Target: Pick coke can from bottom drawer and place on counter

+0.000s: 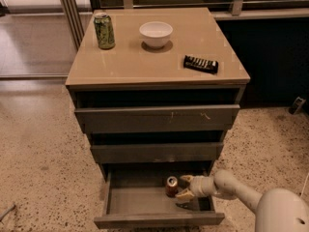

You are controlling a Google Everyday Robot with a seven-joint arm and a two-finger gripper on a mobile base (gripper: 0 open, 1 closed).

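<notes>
The coke can, small and red-orange with a silver top, stands upright in the pulled-out bottom drawer, towards its back middle. My gripper reaches into the drawer from the right, just to the right of the can. Its two pale fingers are spread, one above and one below, with the can at their tips and not clasped. The tan counter tops the cabinet.
On the counter stand a green patterned can at the back left, a white bowl in the middle and a black remote-like bar at the right. The two upper drawers are closed. Speckled floor surrounds the cabinet.
</notes>
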